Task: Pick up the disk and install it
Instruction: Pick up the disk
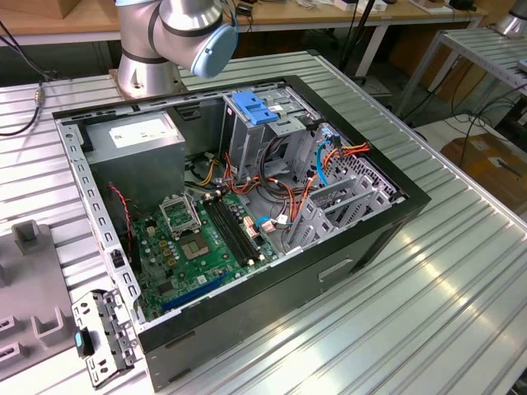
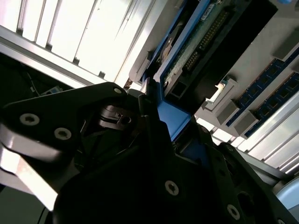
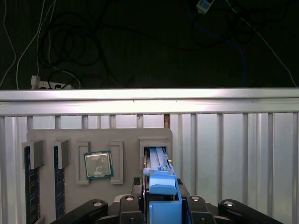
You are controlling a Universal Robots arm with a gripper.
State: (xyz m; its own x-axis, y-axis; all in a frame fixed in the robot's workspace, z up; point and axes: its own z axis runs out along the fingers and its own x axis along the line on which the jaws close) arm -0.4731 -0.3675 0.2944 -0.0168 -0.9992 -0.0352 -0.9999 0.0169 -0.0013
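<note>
On the grey plastic fixture tray (image 3: 98, 135), reading from the left in the first wrist view: blue memory modules (image 3: 29, 186), a square silver processor chip (image 3: 98, 164), then the silver-metal disk (image 3: 156, 158) with blue plastic carrier rails, standing edgewise in its slot. The black gripper (image 3: 161, 198) is clamped on its blue rail.

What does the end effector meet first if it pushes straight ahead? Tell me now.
The disk: its blue carrier stands in the grey tray's slot, already clamped between the gripper's fingers. They are touching.
</note>
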